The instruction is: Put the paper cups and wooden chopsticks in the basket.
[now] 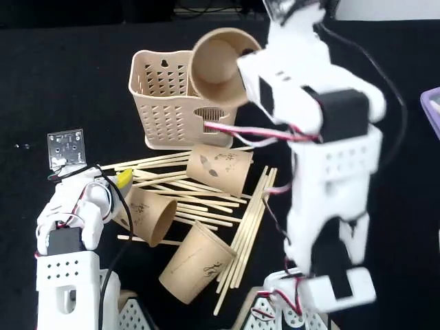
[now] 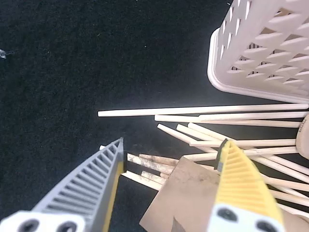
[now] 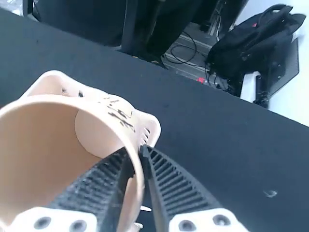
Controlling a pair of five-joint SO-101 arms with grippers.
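Placement looks like the step in hand. The right gripper [image 3: 137, 152] is clamped on the rim of a cup [image 1: 218, 65], the paper wall pinched between its fingers. It holds the cup above the basket [image 1: 172, 103], which stands toward the far edge of the tabletop [image 1: 69, 69]. The cup is tilted, with its mouth facing sideways rather than sitting base-down. To do this well, the arm should probably bring the base over the basket's opening and lower it inside before letting go — so light a cup could bounce off the rim if dropped from height. The pinch should be gentle, since paper creases easily.

The basket is pale, stiff-looking plastic, its walls pierced with rows of slots. Three more cups [image 1: 220, 168] lie on their sides between the basket and the near edge — tan, tapered and printed with dark leaves. Around them lie scattered chopsticks [image 1: 206, 199], slim, straight and made of pale wood. The left gripper [image 2: 172, 142] hangs spread open toward the near-left corner, over one cup and several sticks, holding nothing.
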